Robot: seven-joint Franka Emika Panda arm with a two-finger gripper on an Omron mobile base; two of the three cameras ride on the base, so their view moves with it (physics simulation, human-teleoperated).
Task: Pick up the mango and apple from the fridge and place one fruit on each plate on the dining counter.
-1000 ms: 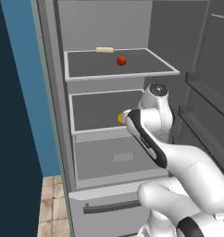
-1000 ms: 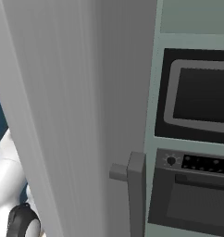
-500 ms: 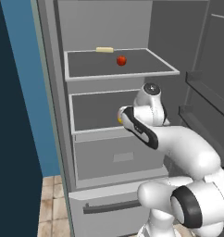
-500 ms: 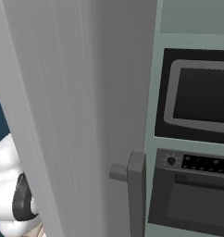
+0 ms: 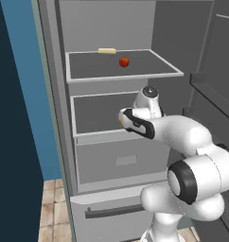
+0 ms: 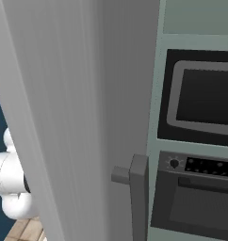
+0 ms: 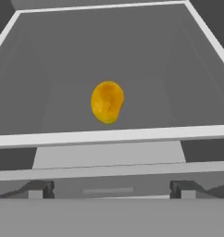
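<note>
- the gripper is at the front of the fridge's middle shelf, level with its pale front rim, with the white arm reaching in from the lower right of the left base view.
- its two dark finger tips stand wide apart at the bottom of the hand view, with nothing between them; the gripper holds nothing.
- the mango lies on the middle shelf just behind the front rim, yellow-orange and roughly centred between the tips in the hand view, not touched by either.
- in the left base view only a sliver of the mango shows beside the hand.
- the apple sits on the upper shelf, red and round, toward the back middle.
- a pale yellow flat stick lies at the back edge of that same shelf, near the apple but apart from it.
- below the middle shelf is a grey drawer, closed.
- the fridge door stands open and takes up most of the left of the right base view, with a grey handle on its edge.
- beside the door is a dark built-in oven with a knob panel under it.
</note>
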